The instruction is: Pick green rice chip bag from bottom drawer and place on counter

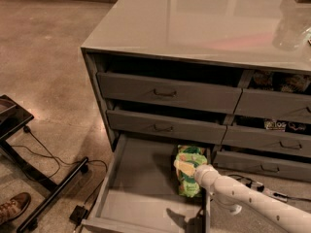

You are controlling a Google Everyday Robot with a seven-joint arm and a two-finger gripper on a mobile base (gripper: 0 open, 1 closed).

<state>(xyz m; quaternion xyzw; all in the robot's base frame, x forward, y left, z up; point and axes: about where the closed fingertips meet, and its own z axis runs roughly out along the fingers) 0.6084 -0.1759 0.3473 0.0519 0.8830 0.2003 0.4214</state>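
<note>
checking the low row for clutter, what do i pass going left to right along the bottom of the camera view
brown shoe → black stand leg → bottom drawer → green rice chip bag, gripper at it

White tubular arm (252, 199) with small dark dots, rounded wrist; pale jaws in the bottom drawer (138, 181)

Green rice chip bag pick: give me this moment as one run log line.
phase: pick | gripper: at green rice chip bag in open bottom drawer, right side | counter: bag not yet there
</note>
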